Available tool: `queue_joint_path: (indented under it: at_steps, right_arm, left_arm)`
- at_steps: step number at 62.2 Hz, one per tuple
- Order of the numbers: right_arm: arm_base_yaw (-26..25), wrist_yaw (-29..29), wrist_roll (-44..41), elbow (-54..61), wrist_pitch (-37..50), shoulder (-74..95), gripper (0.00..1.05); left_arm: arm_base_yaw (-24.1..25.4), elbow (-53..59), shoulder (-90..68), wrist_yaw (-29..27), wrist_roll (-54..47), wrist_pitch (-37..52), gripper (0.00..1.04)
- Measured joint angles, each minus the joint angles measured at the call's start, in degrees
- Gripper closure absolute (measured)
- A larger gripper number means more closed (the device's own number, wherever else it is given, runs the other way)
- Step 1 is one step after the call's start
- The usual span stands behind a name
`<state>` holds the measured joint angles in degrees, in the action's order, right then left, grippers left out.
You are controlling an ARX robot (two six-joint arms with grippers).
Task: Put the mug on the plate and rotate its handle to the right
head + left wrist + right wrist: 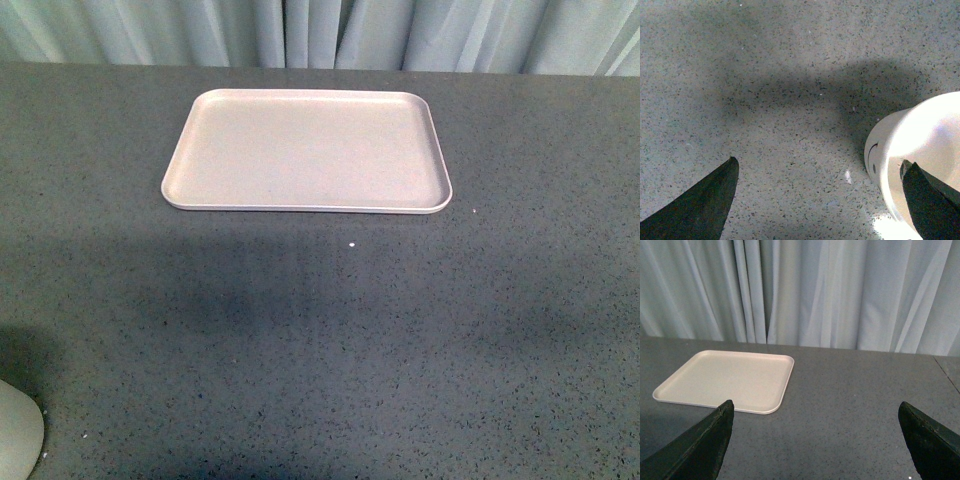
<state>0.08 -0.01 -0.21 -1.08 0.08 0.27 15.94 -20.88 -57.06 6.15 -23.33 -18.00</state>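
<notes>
The white mug (pixel 920 135) stands on the grey table. My left gripper (pixel 819 162) is open just above the table. One of its fingers (pixel 925 200) overlaps the mug's side, and the mug is not between the jaws. The handle is hidden. A pale rounded edge of the mug (pixel 15 432) shows at the front view's bottom-left corner. The beige plate (pixel 305 150) lies bare at the table's far middle. My right gripper (pixel 816 404) is open over the table, nearer than the plate (pixel 727 377).
The grey speckled table (pixel 400 320) spreads across the view. Pale curtains (pixel 815 290) hang behind its far edge. Neither arm shows in the front view.
</notes>
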Motion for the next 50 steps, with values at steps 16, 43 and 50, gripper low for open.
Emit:
queue_joint_path:
  at_steps: [16, 43, 50]
  right_arm:
    - [0.0, 0.0, 0.0, 0.0, 0.0, 0.0, 0.09]
    - [0.0, 0.0, 0.0, 0.0, 0.0, 0.0, 0.09]
    - [0.0, 0.0, 0.0, 0.0, 0.0, 0.0, 0.09]
  left_arm:
    - [-0.2, -0.5, -1.4, 0.5, -0.4, -0.4, 0.09]
    - [-2.1, -1.3, -3.4, 1.2, -1.7, -1.2, 0.09]
    - [-3.1, -1.4, -4.1, 1.1, -2.0, -1.2, 0.09]
